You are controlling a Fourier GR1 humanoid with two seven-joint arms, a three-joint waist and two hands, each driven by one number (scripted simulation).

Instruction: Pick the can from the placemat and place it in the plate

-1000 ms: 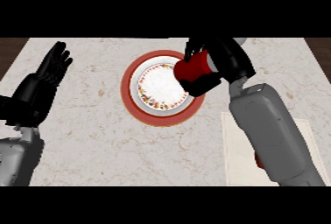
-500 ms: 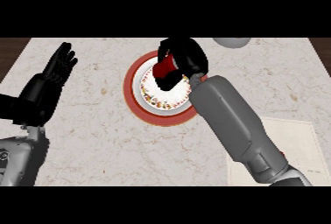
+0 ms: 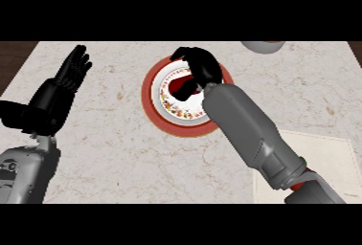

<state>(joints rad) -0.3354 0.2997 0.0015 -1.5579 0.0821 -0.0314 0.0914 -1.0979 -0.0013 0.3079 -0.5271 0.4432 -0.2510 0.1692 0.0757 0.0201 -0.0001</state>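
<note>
Over the plate [image 3: 157, 91], right hand [image 3: 201, 67] letting go of unlabelled red can [image 3: 185, 86]

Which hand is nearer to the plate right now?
The right. The right hand is over the plate, fingers letting go of the red can. The left hand rests open off to the plate's left, above the counter.

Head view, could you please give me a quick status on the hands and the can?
Right hand letting go of the can, over the plate. Left hand open, resting at left. Placemat bare of can. Nothing in the way.
</note>
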